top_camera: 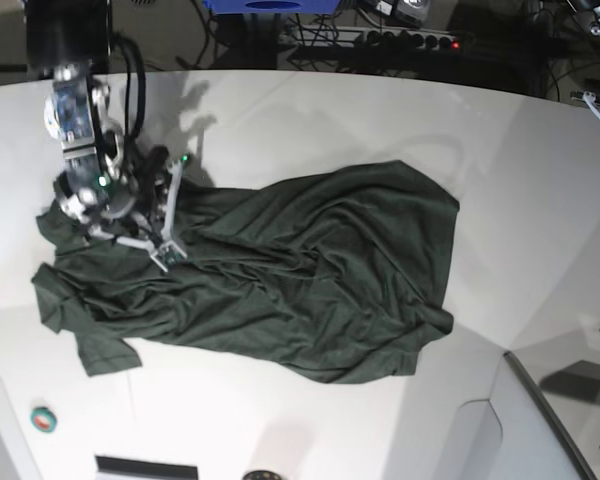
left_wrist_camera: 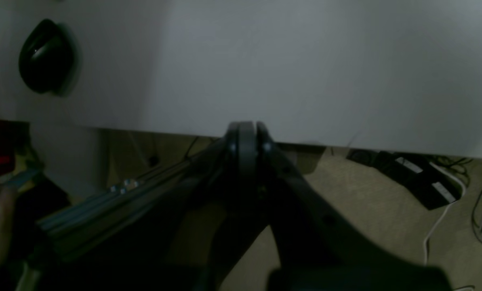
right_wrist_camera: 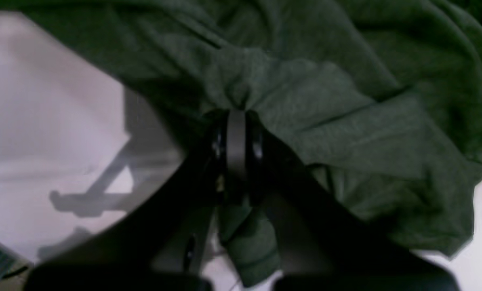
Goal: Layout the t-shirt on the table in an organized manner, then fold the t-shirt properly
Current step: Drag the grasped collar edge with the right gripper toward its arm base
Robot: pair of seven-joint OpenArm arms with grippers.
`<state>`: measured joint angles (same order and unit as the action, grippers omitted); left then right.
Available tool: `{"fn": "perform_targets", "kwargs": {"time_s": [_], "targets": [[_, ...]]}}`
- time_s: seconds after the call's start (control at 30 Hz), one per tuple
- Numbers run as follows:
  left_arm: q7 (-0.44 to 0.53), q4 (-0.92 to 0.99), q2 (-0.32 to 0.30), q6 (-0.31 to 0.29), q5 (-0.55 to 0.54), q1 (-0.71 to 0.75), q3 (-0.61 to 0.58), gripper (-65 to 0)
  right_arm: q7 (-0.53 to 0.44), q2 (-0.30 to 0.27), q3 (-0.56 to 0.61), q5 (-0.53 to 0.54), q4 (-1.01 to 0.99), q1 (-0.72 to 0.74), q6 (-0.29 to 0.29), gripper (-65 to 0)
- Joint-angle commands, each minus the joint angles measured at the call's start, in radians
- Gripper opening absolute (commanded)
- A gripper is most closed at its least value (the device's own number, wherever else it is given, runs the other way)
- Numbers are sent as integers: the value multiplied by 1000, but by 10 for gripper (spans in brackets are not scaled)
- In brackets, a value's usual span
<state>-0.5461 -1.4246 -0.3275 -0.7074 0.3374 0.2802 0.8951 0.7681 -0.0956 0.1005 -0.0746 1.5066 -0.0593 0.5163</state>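
**White tabletop, green shirt lying crosswise, one claw clenched in its cloth**

White and glossy, the table fills nearly the whole base view, its curved far edge running along the top and a thin dark seam cutting across its near right corner. Across its middle lies the t-shirt, dark green and much wrinkled, spread out rather than bunched. Its long axis runs from side to side in the base view, tilted a little, with the hem end toward that view's right and the sleeves and shoulders toward its left. One short sleeve juts out at the lower left of the cloth.

Over the shoulder end stands the right arm, reaching down from the top left corner of the base view, its wrist bent so the right gripper meets the fabric. In the right wrist view the right gripper has its jaws pressed together with a puckered ridge of green cloth caught at their tips, and more cloth hangs beneath them.

The left gripper is clenched on nothing, jaws meeting flat, held beside the table's edge with the floor and cables below it.
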Motion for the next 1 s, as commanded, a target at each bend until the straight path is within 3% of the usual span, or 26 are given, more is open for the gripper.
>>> {"fn": "perform_targets", "kwargs": {"time_s": [0.0, 0.2, 0.37, 0.5, 0.53, 0.77, 0.97], "targets": [[10, -17, -25, 9, -1, 0, 6, -650, -17, -3, -3, 11, 62, -12, 0, -644], [10, -17, -26, 9, -1, 0, 6, -650, 40, -22, -15, 8, 315, -225, 0, -644], [10, -17, -28, 9, -1, -5, 6, -650, 35, -42, -137, 11, 489, -416, 9, -644], [10, -17, -28, 9, -1, -8, 3, -650, -3, -34, -304, 11, 509, -469, 153, -644], [10, -17, -26, 9, -1, -8, 2, -650, -11, -28, -345, 11, 507, -469, 182, -644], [10, -17, -22, 9, -1, -22, 0, -650, -5, 10, -628, 11, 507, -293, 182, -644], [10, -17, -20, 9, -1, -22, -1, -650, 100, 6, -652, 11, 503, -40, 182, -644]]}}
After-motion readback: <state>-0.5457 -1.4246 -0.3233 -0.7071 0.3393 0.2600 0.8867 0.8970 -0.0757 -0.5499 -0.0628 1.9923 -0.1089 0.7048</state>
